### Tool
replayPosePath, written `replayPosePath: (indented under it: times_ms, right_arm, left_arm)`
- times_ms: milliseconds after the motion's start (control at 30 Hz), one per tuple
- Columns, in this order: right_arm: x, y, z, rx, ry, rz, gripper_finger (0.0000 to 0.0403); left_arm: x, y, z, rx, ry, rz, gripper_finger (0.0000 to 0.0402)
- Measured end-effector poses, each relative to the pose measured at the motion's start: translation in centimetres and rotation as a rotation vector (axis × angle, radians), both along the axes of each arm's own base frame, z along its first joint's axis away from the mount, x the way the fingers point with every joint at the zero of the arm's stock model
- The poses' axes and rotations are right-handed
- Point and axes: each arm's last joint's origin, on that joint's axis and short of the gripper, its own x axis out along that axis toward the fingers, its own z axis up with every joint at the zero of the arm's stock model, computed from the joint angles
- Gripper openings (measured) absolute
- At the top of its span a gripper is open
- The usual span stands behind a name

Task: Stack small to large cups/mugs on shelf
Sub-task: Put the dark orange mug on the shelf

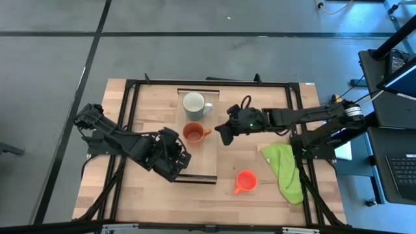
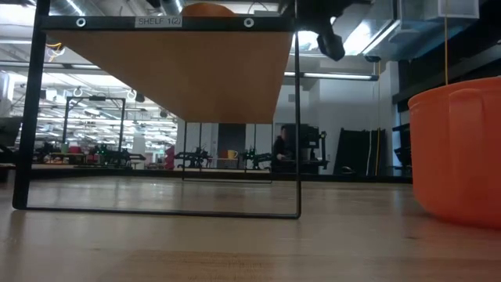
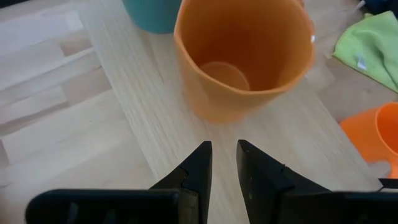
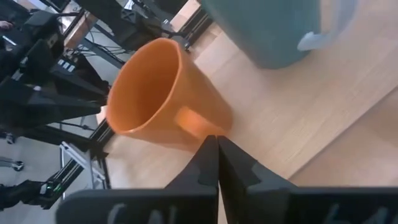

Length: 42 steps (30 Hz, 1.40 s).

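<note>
The shelf (image 1: 197, 166) is a long light-wood board in the table's middle, raised on a black frame (image 2: 297, 117). The pale grey-green mug (image 1: 194, 104) stands upright at its far end. The brownish-orange mug (image 1: 193, 132) stands upright just nearer, handle (image 1: 208, 133) toward the right. The bright orange-red mug (image 1: 245, 181) stands on the tabletop right of the shelf and fills the right of the low view (image 2: 458, 149). My left gripper (image 3: 224, 163) is over the shelf's near part, open by a narrow gap, pointing at the brownish-orange mug (image 3: 242, 56). My right gripper (image 4: 217, 149) is shut, right of that mug's handle (image 4: 193, 121). My right gripper's shut fingertips (image 4: 211, 146) stand near the brownish-orange mug's handle (image 4: 194, 123), coming slanting down from the table's right. They do not touch it. The mug stands upright on the shelf.
A green cloth (image 1: 284, 170) lies crumpled on the tabletop at the right, also showing in the left wrist view (image 3: 370, 43). Black frame rails (image 1: 130, 117) run around the table. There is bare wood on the shelf's near half and on the tabletop left of it.
</note>
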Motion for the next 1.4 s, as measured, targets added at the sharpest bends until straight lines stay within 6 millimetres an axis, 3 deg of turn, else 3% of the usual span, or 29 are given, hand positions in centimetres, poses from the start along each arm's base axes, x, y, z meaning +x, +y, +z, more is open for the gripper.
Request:
replayPosePath:
  times_ms: [400,667,1400]
  right_arm:
    - [0.9,-2.3,-0.7,-0.005,-0.007,0.000,0.0000]
    - [2.4,-2.2,-2.2,0.016,0.000,0.035,0.0000]
    - [2.6,-2.1,-2.2,0.049,-0.018,0.092,0.0000]
  left_arm:
    - [0.1,0.4,0.0,0.005,0.011,0.008,0.0069]
    - [0.1,0.4,0.0,0.005,0.012,0.008,0.0069]
    - [0.1,1.2,-0.1,0.017,0.047,0.026,0.0069]
